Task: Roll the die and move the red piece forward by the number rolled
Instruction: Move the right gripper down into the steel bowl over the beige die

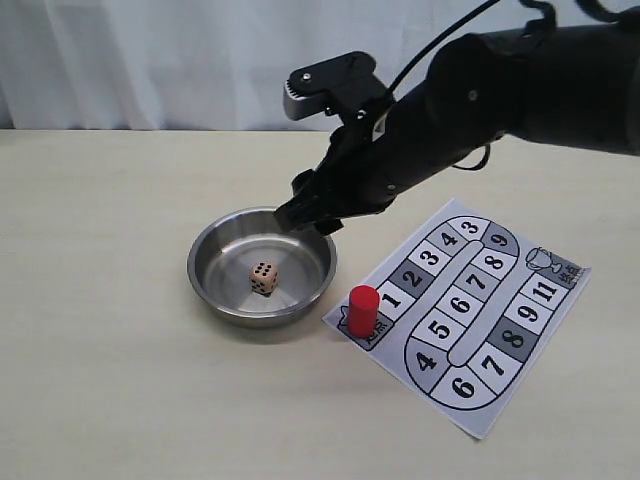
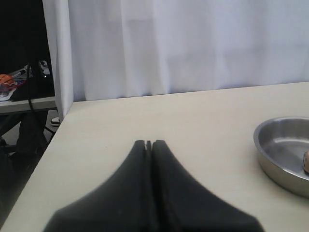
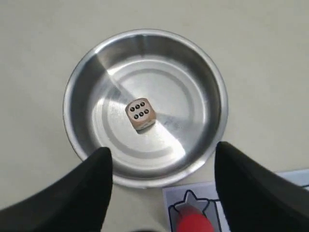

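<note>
The die (image 1: 264,278) lies in the middle of a round steel bowl (image 1: 208,262), its top face showing six dots (image 3: 140,114). The red piece (image 1: 363,310) stands upright on the star-marked start square of the paper board (image 1: 480,310), just right of the bowl. My right gripper (image 1: 312,214) hangs open above the bowl's far rim, holding nothing; in its wrist view the open gripper (image 3: 164,150) frames the bowl's near rim and the red piece (image 3: 193,224). My left gripper (image 2: 149,143) is shut and empty above bare table, left of the bowl (image 2: 275,130).
The board carries a winding track of numbered squares ending at a trophy square (image 1: 545,262). A white curtain (image 1: 150,60) hangs behind the table. In the left wrist view the table's edge (image 2: 58,130) runs beside a dark cluttered area.
</note>
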Robot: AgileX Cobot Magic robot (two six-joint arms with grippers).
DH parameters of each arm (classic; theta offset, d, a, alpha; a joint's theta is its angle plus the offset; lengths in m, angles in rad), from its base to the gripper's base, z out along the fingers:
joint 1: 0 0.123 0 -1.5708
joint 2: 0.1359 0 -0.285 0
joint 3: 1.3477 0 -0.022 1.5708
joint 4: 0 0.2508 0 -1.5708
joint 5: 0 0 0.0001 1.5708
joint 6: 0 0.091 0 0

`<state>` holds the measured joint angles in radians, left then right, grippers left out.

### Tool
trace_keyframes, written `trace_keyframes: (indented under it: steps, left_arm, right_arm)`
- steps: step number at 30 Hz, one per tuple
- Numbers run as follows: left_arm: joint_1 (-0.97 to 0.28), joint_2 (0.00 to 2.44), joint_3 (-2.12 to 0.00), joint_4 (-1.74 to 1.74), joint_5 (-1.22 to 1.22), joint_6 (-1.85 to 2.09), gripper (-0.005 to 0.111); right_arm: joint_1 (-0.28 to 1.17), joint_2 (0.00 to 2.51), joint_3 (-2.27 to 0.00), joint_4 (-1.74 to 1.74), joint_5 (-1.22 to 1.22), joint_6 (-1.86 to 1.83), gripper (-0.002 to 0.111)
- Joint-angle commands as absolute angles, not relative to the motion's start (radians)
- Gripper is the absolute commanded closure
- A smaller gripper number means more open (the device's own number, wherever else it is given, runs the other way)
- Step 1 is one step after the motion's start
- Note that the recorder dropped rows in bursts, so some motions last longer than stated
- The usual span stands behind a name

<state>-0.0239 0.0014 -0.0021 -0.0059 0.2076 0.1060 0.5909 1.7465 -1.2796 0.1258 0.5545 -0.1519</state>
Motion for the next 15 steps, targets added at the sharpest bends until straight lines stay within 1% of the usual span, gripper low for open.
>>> trace_keyframes:
  steps: [1, 10, 15]
  left_arm:
    - [-0.025, 0.000, 0.000, -0.009, 0.196, 0.101, 0.107]
    - [-0.025, 0.000, 0.000, -0.009, 0.196, 0.101, 0.107]
    - [-0.025, 0.000, 0.000, -0.009, 0.196, 0.101, 0.107]
  right_arm:
    - [0.595, 1.822, -1.326, 0.169, 0.532, -0.164, 0.049]
    - [0.595, 1.962, -1.433, 0.205, 0.571, -0.174, 0.049]
    - [0.595, 2.014, -1.442, 0.266, 0.541, -0.254, 0.049]
